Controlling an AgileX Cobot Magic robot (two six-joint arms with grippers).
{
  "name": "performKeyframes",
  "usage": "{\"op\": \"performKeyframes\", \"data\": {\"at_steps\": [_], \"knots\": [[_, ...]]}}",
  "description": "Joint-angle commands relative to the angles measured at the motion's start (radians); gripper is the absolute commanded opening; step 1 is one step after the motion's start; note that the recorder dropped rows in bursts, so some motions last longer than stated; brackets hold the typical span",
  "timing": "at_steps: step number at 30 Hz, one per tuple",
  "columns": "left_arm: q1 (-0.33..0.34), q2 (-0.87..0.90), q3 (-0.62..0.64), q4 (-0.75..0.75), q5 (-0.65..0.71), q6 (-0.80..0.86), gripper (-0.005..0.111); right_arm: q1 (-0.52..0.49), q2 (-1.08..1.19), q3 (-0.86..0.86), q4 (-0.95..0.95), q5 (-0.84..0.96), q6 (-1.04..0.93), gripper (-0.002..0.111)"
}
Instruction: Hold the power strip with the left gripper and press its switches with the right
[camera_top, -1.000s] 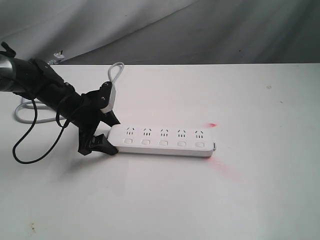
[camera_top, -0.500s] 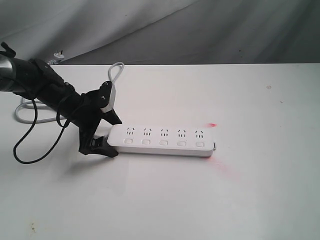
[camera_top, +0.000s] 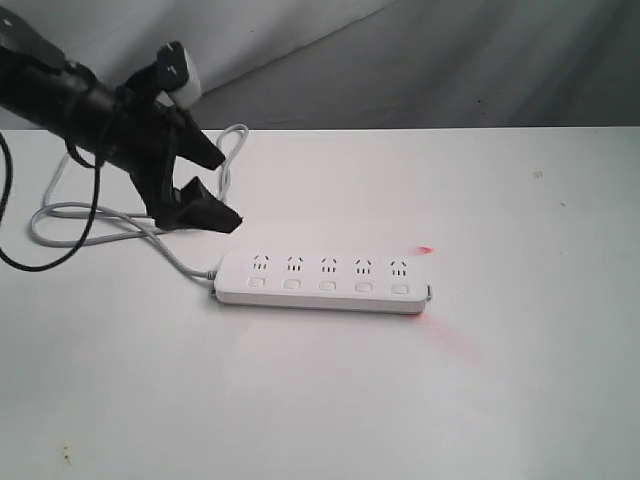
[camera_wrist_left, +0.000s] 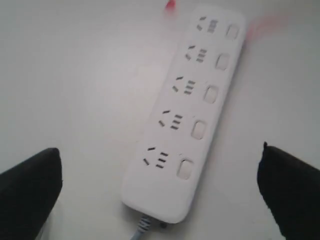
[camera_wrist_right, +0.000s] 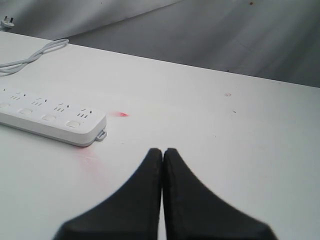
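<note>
The left arm (camera_top: 60, 95) is now reaching in high at the upper left of the exterior view, where a second ago it was lying low beside the strip (camera_top: 325, 280). The left gripper (camera_top: 229, 191) has come up and back. Earlier it was straddling the strip's left end; now it is hanging in the air clear of it. Its fingers (camera_wrist_left: 30, 192) are standing wide apart and holding nothing, with the strip showing between them in the left wrist view.

The strip has not moved. It is lying flat near the middle of the worktop (camera_top: 400, 420), long side across the exterior view, with its five switches (camera_top: 327, 285) in a row on the near side. With the gripper gone, the cord (camera_top: 100, 215) is now showing where it leaves the strip's left end and loops away toward the far left.

The right gripper (camera_wrist_right: 163, 152) is not appearing in the exterior view. Its own camera is showing the fingers pressed together, empty, above bare worktop and apart from the strip's right end.

The worktop is running white and plain. Grey cloth (camera_top: 450, 60) is hanging in folds behind it. A red spot (camera_top: 425, 250) is glowing just beyond the strip's right end. The plug (camera_wrist_right: 7, 21) is lying at the far edge.
</note>
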Motion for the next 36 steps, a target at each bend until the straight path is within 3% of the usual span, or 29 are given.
{"op": "performKeyframes", "data": {"at_steps": [1, 6, 8, 9, 10, 11, 12, 13, 17, 25, 30, 36], "knots": [[0.000, -0.134, -0.004, -0.009, 0.116, -0.088, 0.100, -0.006, -0.005, 0.004, 0.005, 0.001, 0.002, 0.000], [0.000, -0.250, -0.004, -0.009, 0.125, -0.185, 0.097, -0.006, -0.005, 0.004, 0.005, 0.001, 0.002, 0.000], [0.000, -0.304, -0.004, -0.009, 0.125, -0.210, 0.081, -0.006, -0.005, 0.004, 0.005, 0.001, 0.002, 0.000], [0.000, -0.337, -0.004, -0.009, 0.125, -0.210, 0.062, -0.006, -0.005, 0.004, 0.005, 0.001, 0.002, 0.000], [0.000, -0.350, -0.004, -0.011, 0.128, -0.210, 0.051, -0.006, -0.005, 0.004, 0.005, 0.001, 0.002, 0.000], [0.000, -0.375, -0.004, -0.038, 0.158, -0.210, 0.028, -0.006, -0.005, 0.004, 0.005, 0.001, 0.002, 0.000], [0.000, -0.385, -0.004, -0.062, 0.179, -0.210, 0.019, -0.006, -0.005, 0.004, 0.005, 0.001, 0.002, 0.000], [0.000, -0.395, -0.004, -0.137, 0.218, -0.207, -0.001, -0.006, -0.005, 0.004, 0.005, 0.001, 0.002, 0.000], [-0.002, -0.409, -0.002, -0.265, 0.218, -0.285, 0.001, -0.006, -0.005, 0.004, 0.005, 0.001, 0.002, 0.000], [-0.002, -0.417, 0.001, -0.231, 0.196, -0.285, 0.001, -0.006, -0.005, 0.004, 0.005, 0.001, 0.002, 0.000], [-0.034, -0.528, 0.061, -0.147, -0.063, -0.326, 0.001, -0.006, -0.005, 0.004, 0.005, 0.001, 0.002, 0.000], [-0.168, -0.798, 0.288, 0.170, -0.623, -0.614, 0.001, -0.006, -0.005, 0.004, 0.005, 0.001, 0.002, 0.000]]}}
